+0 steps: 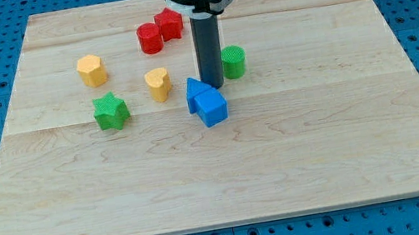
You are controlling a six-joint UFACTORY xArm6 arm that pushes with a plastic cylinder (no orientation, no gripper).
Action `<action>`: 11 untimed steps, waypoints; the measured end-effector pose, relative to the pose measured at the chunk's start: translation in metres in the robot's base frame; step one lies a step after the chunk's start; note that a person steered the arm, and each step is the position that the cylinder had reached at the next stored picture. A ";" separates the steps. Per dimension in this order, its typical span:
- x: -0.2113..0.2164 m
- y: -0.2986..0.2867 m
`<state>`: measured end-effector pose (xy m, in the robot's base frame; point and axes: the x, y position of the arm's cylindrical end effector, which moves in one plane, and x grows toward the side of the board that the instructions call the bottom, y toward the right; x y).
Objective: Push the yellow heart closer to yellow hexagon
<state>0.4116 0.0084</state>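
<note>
My tip [213, 89], a bare rod that grasps nothing, rests beside the blue blocks [206, 101], right of the yellow heart [158, 83], which looks light, rigid and slippery, so I'd press its right flank toward the yellow hexagon [91, 70].

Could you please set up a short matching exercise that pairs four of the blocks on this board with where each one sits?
Things:
1. yellow hexagon
2. yellow heart
3. green star
4. green cylinder

Places:
A. just to the view's right of my tip
B. between the green star and the blue blocks
C. nearest the board's left edge, in the upper part
D. below the yellow hexagon, toward the view's bottom

Pairs: 1-C, 2-B, 3-D, 4-A
</note>
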 end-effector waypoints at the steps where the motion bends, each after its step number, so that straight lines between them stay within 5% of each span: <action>1: -0.003 0.001; 5: -0.058 -0.027; 6: -0.048 -0.068; 11: 0.001 -0.061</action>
<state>0.4123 -0.0525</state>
